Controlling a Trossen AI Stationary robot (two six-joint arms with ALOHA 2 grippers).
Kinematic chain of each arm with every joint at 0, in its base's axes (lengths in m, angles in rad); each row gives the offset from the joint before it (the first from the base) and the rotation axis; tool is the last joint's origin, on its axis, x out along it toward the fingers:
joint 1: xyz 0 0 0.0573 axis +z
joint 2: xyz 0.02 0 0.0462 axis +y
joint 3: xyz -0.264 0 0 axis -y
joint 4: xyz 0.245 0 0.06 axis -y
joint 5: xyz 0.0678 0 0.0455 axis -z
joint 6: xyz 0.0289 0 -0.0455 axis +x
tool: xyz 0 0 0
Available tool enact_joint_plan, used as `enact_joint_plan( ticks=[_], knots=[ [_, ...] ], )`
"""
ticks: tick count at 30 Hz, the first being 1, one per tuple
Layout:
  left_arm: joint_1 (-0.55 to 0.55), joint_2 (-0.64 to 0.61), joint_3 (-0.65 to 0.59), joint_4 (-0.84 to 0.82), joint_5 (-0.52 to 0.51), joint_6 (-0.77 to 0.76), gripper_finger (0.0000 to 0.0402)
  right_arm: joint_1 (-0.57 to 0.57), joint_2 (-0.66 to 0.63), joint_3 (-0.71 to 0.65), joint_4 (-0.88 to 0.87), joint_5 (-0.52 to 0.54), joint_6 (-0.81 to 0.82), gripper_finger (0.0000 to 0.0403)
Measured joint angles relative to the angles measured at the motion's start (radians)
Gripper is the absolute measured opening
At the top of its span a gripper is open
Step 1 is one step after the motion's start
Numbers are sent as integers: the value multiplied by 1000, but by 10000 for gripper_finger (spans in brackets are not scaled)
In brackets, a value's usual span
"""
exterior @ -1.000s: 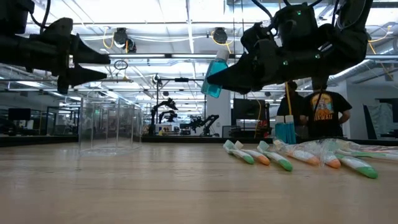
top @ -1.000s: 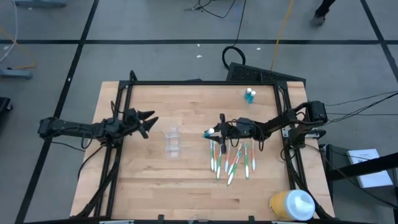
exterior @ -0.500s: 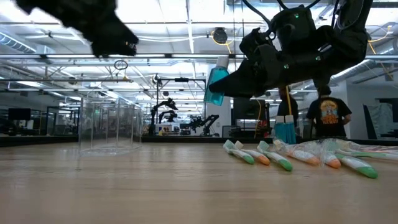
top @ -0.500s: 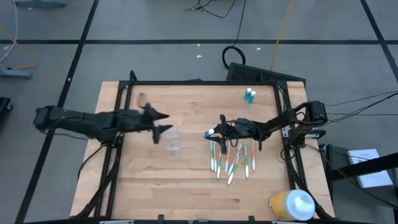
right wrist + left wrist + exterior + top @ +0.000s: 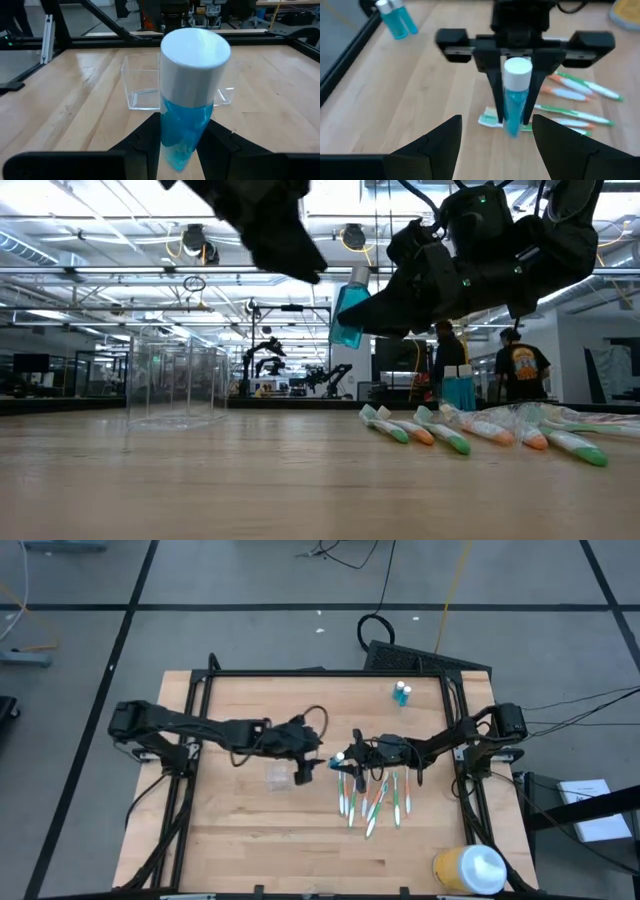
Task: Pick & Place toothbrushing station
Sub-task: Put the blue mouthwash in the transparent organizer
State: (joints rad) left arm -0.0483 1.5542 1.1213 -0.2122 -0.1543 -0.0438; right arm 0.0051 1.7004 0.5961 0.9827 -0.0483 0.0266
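Toothbrushing-station pieces lie spread over my table, and the big change in the last second is my left arm: it has swung in from the table's left edge, passing over the clear cup. The left gripper now hangs just beside the cup with its fingers spread wide and nothing between them, facing the right gripper. That right gripper has not moved; it holds a blue, white-capped tube pinched between its fingers in the air, above the heads of the green, orange and white toothbrushes fanned on the wood. Two more blue tubes stand well apart at the far edge.
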Motion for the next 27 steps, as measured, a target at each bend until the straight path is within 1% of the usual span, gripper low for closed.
enact_joint_plan(
  ticks=[5, 9, 14, 21, 27],
  knots=[
    [-10, 69, 83, 9, 0, 68, 250, 3, 0, 0, -20, 4, -4, 98],
    [-12, 111, 121, 11, 0, 58, 250, 3, 0, 0, -37, 44, -5, 98],
    [-8, 146, 128, 4, 0, 37, 250, 3, 0, 0, -38, 48, -5, 98],
    [-6, 175, 129, 97, 7, 38, 250, 3, 0, 0, -34, 48, -11, 98],
    [-5, 184, 128, 89, 0, 33, 250, 3, 0, 0, -31, 47, -12, 98]
  ],
)
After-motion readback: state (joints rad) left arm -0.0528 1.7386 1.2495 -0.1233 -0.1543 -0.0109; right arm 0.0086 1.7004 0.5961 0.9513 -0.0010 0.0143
